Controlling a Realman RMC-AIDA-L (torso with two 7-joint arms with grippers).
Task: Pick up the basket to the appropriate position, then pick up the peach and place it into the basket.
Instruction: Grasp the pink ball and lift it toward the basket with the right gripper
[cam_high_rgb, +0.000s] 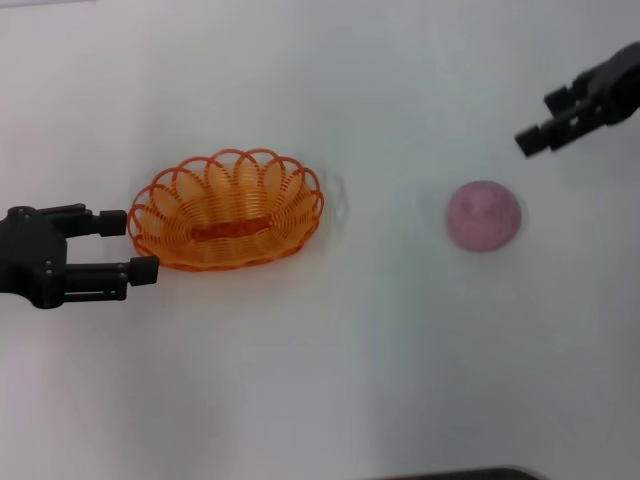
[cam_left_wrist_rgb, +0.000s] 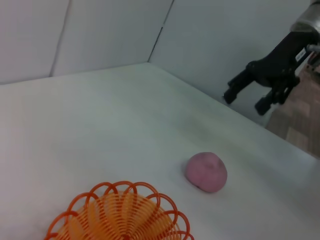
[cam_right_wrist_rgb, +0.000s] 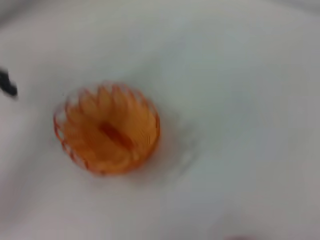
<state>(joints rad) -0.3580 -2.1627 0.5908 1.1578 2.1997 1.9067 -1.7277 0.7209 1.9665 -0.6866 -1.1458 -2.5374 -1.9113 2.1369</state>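
**Reaching for the peach, basket waiting on the counter**

Looking down from the head camera, I see the basket (cam_high_rgb: 227, 210) sitting flat on the white counter (cam_high_rgb: 320, 380), a bit to my left. It is orange and made of wire, with loops all around its rim. Nothing is inside it.

My left gripper (cam_high_rgb: 128, 246) is near the basket's left end. Its jaws are spread apart, one finger near the rim and one lower down, both held above the counter, clear of the basket. They are not pinching anything.

The peach (cam_high_rgb: 483, 215) is pink and round. It lies on the counter well to the right of the basket, all by itself.

My right gripper (cam_high_rgb: 535, 132) is up near the far right, above and beyond the peach, not touching it. Its jaws are spread wide and hold nothing.

From the left wrist camera I see the basket's rim close by, the peach past it, and the right gripper farther off.
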